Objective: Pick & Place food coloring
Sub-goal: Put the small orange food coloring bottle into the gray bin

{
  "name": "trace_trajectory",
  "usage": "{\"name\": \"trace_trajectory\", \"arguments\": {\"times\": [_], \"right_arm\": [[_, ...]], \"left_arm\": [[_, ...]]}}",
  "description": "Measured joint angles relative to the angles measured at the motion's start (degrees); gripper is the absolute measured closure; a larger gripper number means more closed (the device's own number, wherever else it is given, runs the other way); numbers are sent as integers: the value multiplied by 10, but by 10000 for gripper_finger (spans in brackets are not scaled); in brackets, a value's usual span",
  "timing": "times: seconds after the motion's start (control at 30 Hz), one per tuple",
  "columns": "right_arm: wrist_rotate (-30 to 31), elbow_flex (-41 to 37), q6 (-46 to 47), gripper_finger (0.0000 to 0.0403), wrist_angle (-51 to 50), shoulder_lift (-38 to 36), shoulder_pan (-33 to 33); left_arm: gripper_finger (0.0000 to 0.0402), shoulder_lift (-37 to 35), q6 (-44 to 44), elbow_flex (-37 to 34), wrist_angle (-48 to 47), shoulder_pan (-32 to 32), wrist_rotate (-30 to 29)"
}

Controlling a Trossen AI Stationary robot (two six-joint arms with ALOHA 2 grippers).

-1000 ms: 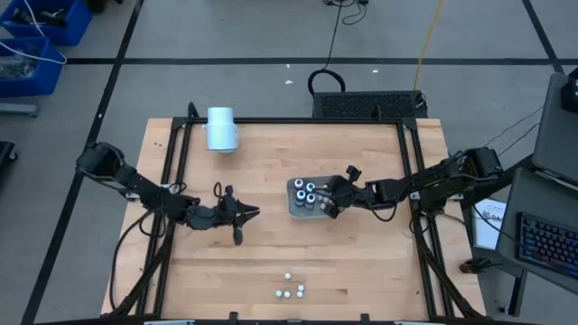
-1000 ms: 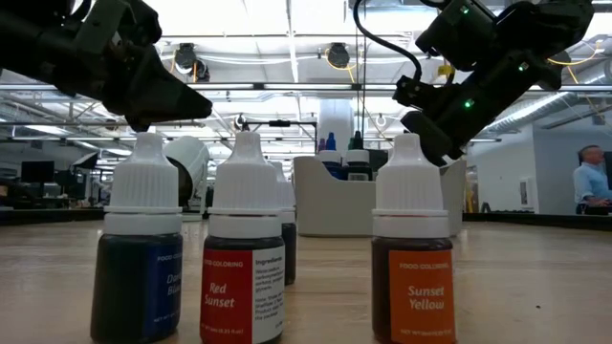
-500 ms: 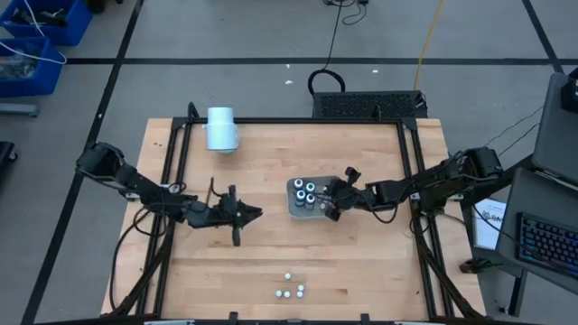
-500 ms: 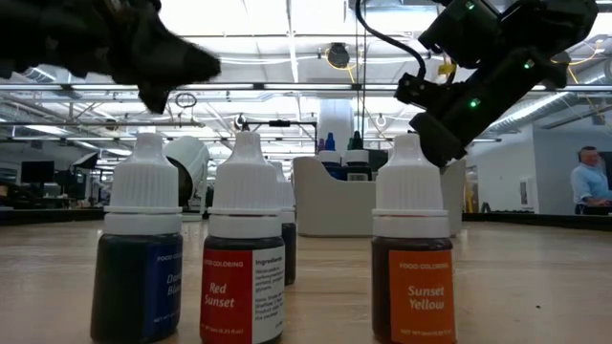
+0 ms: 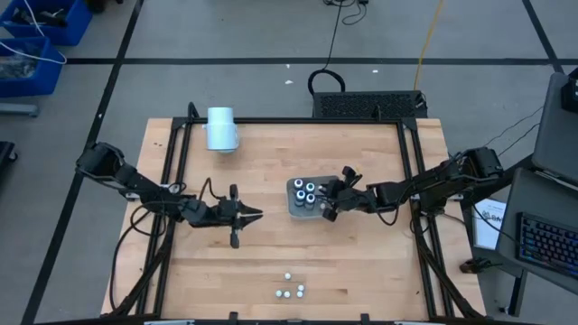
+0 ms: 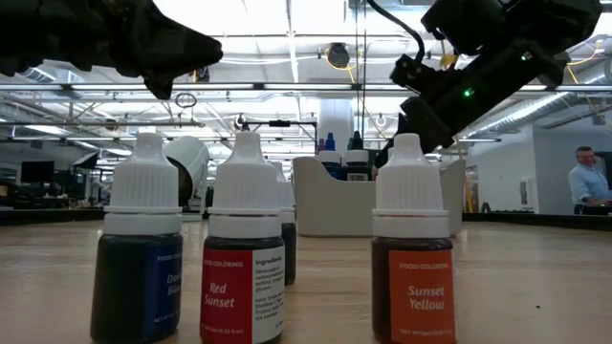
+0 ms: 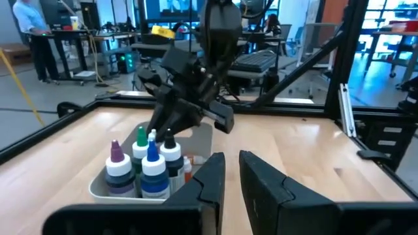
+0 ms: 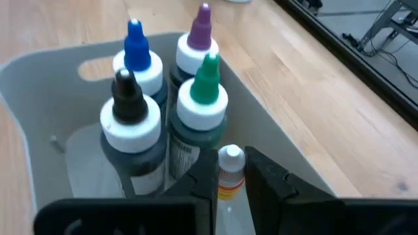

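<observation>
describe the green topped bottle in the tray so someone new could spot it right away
Near the middle of the wooden table sits a grey tray, with the right gripper right at it. Four dark bottles with white collars stand bunched inside. The one you want is the green-tipped bottle; its neighbours have a blue tip, a purple tip and a black tip.

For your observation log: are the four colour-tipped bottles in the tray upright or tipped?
Upright: the four bottles stand in the tray, tips up.
</observation>
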Motion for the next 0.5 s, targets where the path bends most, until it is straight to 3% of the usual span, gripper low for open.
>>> {"name": "trace_trajectory", "arguments": {"times": [0.5], "right_arm": [[-26, -1, 0, 358, 46, 33, -18]], "left_arm": [[350, 0, -5, 0, -21, 0, -11]]}}
